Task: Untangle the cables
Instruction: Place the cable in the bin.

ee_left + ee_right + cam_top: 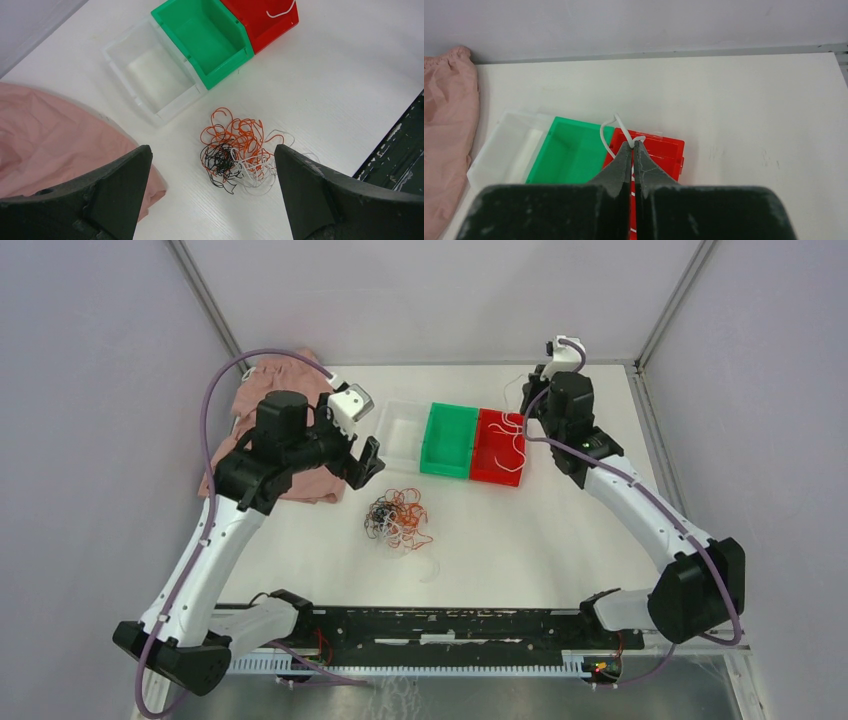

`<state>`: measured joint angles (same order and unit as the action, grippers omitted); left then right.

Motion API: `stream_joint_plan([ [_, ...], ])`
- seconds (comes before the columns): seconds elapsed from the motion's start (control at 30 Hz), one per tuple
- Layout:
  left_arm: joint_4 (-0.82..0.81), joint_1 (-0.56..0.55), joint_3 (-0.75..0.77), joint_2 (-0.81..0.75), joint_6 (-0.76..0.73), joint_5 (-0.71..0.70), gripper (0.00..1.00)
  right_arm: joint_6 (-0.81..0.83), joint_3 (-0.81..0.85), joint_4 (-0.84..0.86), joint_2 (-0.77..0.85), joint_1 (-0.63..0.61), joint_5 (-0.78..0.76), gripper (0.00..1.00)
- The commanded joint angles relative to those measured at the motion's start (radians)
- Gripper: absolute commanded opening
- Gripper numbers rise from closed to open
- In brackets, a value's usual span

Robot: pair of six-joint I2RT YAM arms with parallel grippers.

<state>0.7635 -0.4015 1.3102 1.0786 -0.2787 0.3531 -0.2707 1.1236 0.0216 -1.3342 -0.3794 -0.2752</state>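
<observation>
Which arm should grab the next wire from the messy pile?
Left. The left tool is open right above the tangled cables. The right tool is shut on a white cable over the red bin, away from the pile.

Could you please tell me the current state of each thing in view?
left gripper: open, above the cable tangle.
right gripper: shut on a white cable.
cable tangle: knotted in one clump, not gripped.
red bin: white cable in it.
green bin: empty.
clear bin: empty.
pink cloth: crumpled.
</observation>
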Motion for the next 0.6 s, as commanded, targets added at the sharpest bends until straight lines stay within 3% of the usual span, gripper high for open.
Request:
stream_joint_plan([
  [0.0,-0.01,-0.002,0.018,-0.036,0.024,0.0,0.99,0.002,0.028,0.052,-0.032,0.006,-0.017,0.01],
  [0.33,-0.006,-0.002,0.047,-0.029,0.055,-0.018,0.99,-0.013,0.085,0.035,-0.156,0.006,-0.042,0.01],
  [0.57,-0.006,-0.003,0.044,-0.022,0.049,-0.011,0.99,0.02,0.007,0.017,-0.161,0.007,-0.145,0.0],
])
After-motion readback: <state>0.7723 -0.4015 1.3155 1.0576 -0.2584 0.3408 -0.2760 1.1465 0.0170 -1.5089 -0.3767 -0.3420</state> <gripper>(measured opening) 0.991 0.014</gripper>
